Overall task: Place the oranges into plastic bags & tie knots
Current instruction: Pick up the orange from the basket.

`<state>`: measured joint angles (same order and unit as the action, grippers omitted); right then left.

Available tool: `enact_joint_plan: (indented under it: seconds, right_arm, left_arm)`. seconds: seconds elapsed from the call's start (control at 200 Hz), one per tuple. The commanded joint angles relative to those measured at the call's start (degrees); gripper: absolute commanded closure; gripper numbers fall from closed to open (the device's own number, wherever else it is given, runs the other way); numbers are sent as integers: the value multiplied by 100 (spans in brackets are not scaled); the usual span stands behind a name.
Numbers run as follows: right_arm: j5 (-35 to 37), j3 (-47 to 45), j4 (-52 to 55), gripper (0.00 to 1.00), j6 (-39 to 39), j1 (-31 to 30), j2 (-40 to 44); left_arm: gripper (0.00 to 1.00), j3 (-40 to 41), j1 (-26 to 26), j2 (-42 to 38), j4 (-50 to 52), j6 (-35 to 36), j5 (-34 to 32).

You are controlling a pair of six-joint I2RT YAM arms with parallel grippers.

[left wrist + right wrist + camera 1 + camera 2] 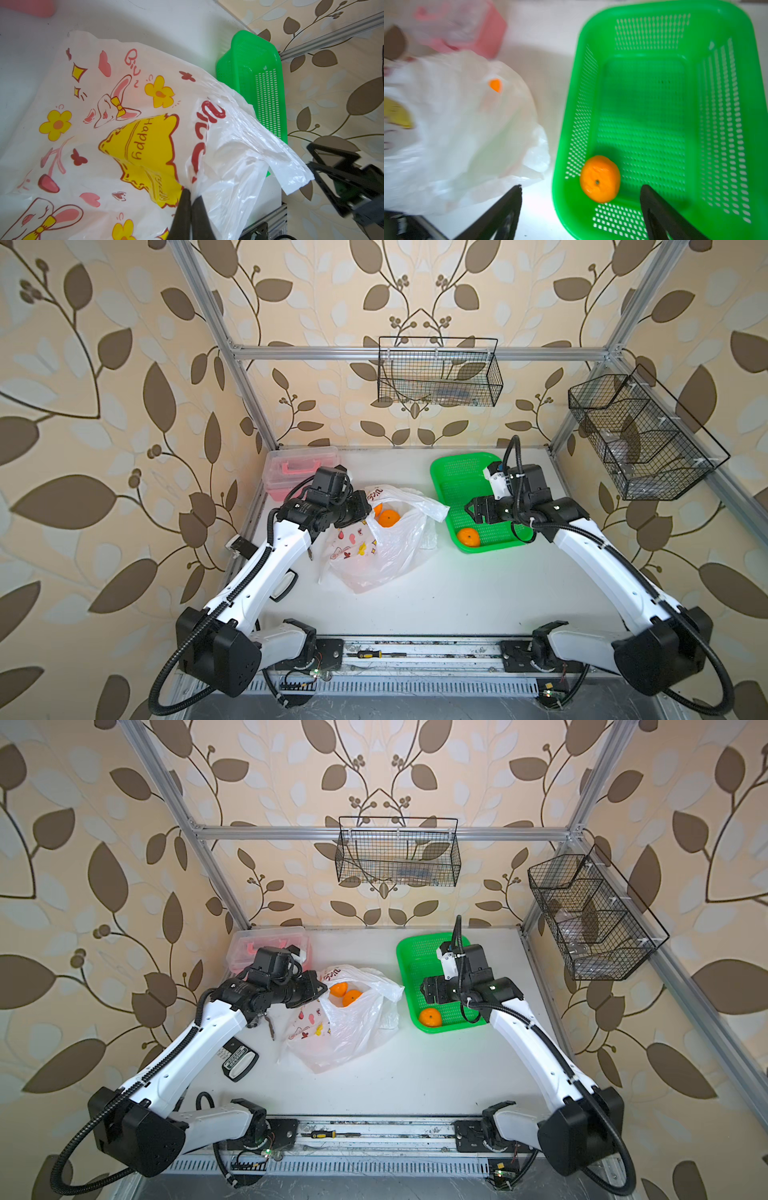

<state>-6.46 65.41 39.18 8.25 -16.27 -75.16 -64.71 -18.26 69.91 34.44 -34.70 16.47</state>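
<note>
now the lone orange (600,179) lies in the green basket's (654,37) near corner, just ahead of the wide, empty right hand (581,187); the left hand (192,197) pinches the plastic bag (228,145).

White arms (278,560), black joints (226,651), black corrugated cables (160,676).

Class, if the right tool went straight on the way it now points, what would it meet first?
Probably the orange in the green basket: it lies ahead, between the fingers of the open right tool. Depth is unclear; the basket's rim might come first.
</note>
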Motion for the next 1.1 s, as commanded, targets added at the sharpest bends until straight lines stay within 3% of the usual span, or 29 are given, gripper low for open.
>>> enact_joint_plan:
  seconds: [0.0,0.345,0.89,1.095]
  right_arm:
    - [522,54,877,9,-609,77,-632]
    - [356,511,806,9,-839,-65,-2097]
    - [638,713,543,8,-758,-241,-3319]
    - [453,660,398,19,-746,-184,-3319]
  left_arm:
    - [100,-196,51,-56,-43,23,-8]
    - [100,-129,51,-171,52,38,-65]
    - [100,-69,51,-180,84,81,-81]
    - [100,-77,51,-153,91,94,-91]
